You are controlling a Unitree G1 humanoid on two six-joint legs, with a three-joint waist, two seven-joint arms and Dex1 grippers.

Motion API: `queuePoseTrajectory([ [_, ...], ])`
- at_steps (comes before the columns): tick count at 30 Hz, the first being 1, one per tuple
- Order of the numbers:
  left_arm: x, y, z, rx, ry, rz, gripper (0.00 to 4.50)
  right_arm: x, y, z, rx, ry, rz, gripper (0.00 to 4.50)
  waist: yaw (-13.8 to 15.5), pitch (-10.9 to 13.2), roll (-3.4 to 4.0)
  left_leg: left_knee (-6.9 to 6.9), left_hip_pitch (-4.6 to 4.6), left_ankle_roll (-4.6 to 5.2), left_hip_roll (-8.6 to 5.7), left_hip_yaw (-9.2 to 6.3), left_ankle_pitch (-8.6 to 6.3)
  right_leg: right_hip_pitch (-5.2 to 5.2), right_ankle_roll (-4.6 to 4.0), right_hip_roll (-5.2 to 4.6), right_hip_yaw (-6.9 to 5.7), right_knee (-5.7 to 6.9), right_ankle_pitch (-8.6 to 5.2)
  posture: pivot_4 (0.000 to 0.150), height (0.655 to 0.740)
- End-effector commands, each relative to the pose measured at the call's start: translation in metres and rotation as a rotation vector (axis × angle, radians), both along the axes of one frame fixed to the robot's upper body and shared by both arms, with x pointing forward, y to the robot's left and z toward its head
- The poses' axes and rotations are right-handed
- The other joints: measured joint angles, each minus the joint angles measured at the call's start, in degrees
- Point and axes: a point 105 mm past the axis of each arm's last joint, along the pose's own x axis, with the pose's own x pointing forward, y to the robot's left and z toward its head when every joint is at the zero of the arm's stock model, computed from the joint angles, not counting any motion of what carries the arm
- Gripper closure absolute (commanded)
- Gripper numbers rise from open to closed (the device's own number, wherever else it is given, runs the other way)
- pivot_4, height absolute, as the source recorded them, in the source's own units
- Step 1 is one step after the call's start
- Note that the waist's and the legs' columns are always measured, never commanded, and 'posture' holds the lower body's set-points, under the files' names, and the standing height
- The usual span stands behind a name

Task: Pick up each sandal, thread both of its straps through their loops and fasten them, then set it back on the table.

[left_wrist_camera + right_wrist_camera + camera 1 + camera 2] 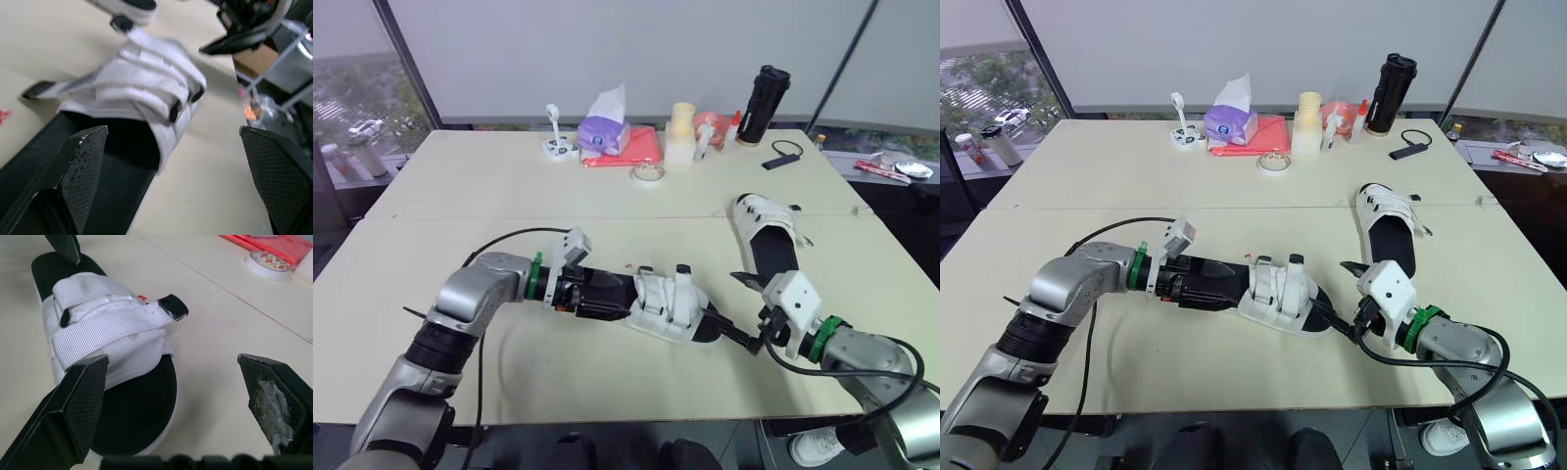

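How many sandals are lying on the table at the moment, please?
2. The near sandal lies at the front middle of the table; the far sandal lies farther back on the robot's right. None seems hidden.

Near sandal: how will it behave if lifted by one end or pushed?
The near sandal has a flat, thick black sole, so it probably stays fairly stiff and slides rather than rolls. Its woven white straps look soft; the free black-tipped end will likely flop when lifted. It seems light for its size, so an off-centre push may spin it.
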Motion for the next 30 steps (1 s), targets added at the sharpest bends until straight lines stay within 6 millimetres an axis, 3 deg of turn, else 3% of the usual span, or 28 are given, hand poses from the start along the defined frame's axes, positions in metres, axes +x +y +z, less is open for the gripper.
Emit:
queuePoseTrajectory([
  [1,0.001,-0.004,-0.001,0.018,-0.014,-0.059,0.00,0.000,-0.001,0.009,0.005,-0.050,-0.009,0.04,0.01,0.00,0.00,0.00,0.00,0.00,0.00,0.00,0.00,0.00,0.00,0.00,0.00,0.00,0.00,0.150,0.7400],
  [16,0.005,-0.042,-0.005,-0.027,0.056,-0.176,0.00,0.001,0.000,0.009,0.009,-0.062,-0.034,0.04,0.06,0.00,0.00,0.05,0.00,0.02,-0.01,0.00,-0.01,0.00,0.03,0.00,0.00,0.06,0.01,0.150,0.7400],
  [23,0.011,-0.067,0.005,-0.152,0.339,-0.039,0.00,0.003,-0.001,0.008,0.012,-0.069,-0.053,0.04,-0.05,0.00,0.00,0.13,-0.04,0.03,-0.07,-0.03,-0.01,0.03,0.07,-0.04,0.01,0.07,0.00,0.150,0.7400],
  [26,0.012,-0.068,0.007,-0.174,0.390,-0.004,1.25,0.002,0.000,0.007,0.013,-0.069,-0.056,0.00,-0.27,0.00,0.00,0.12,-0.01,0.07,-0.06,-0.07,-0.03,0.01,0.18,-0.03,0.01,0.14,0.00,0.150,0.7400],
  [30,0.008,-0.065,0.004,-0.160,0.394,0.003,3.38,0.003,0.000,0.005,0.015,-0.068,-0.058,0.00,-0.52,-0.01,0.01,0.11,0.00,0.09,-0.06,-0.09,-0.04,-0.01,0.19,-0.02,0.01,0.20,-0.01,0.150,0.7400],
])
